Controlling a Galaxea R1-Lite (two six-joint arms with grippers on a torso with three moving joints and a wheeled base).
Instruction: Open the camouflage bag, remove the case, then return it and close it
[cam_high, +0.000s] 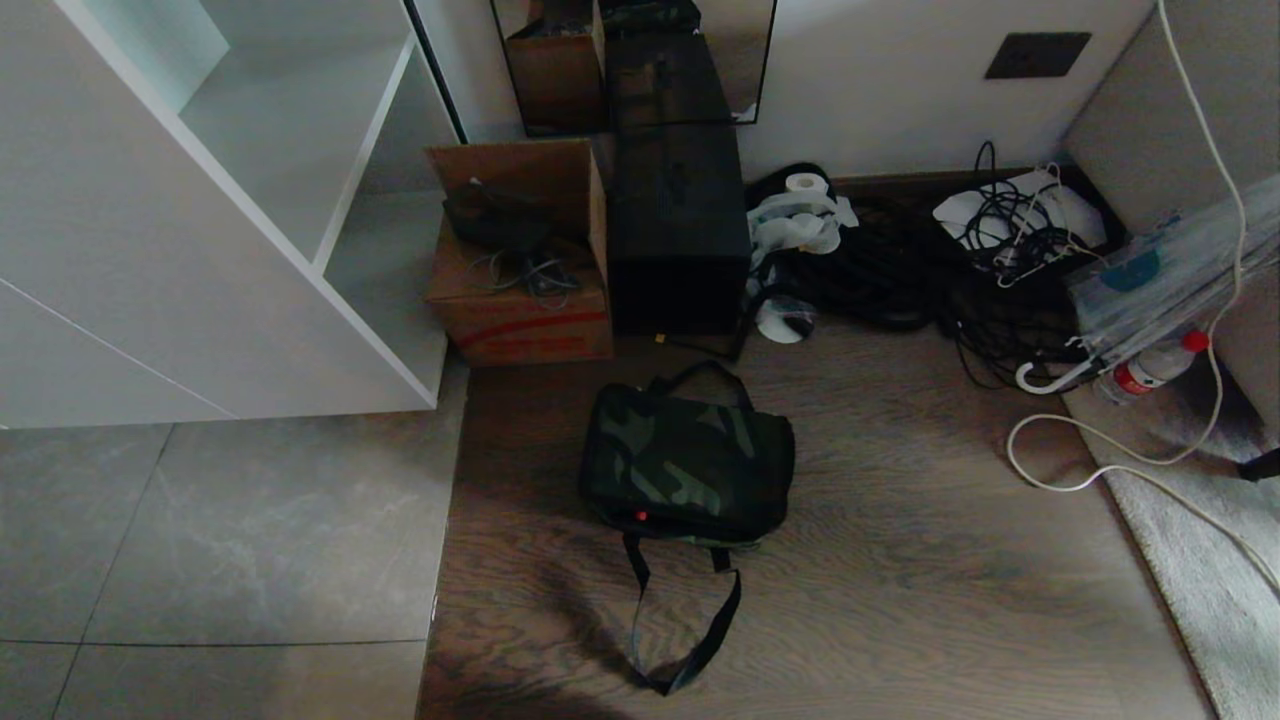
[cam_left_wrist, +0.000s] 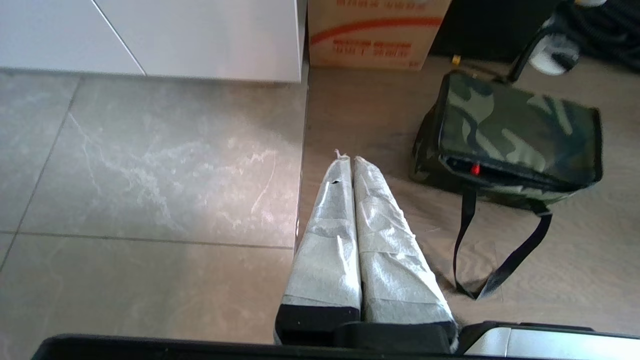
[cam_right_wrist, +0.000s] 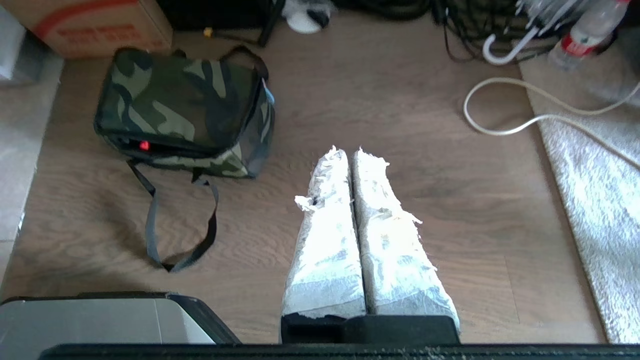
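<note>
The camouflage bag (cam_high: 688, 462) lies flat on the wooden floor, zipped, with a small red tab on its near edge and a black strap handle (cam_high: 686, 620) trailing toward me. It also shows in the left wrist view (cam_left_wrist: 515, 132) and the right wrist view (cam_right_wrist: 182, 107). The case is hidden. Neither arm appears in the head view. My left gripper (cam_left_wrist: 348, 159) hangs shut and empty above the floor, left of the bag. My right gripper (cam_right_wrist: 348, 150) is shut and empty above bare wood, right of the bag. Both have white-wrapped fingers.
Behind the bag stand a brown cardboard box (cam_high: 520, 290) and a tall black box (cam_high: 678, 230). A white shelf unit (cam_high: 230, 200) is at the left. Tangled cables (cam_high: 960, 270), a white cord (cam_high: 1100, 450), a bottle (cam_high: 1150, 368) and a rug (cam_high: 1200, 560) crowd the right.
</note>
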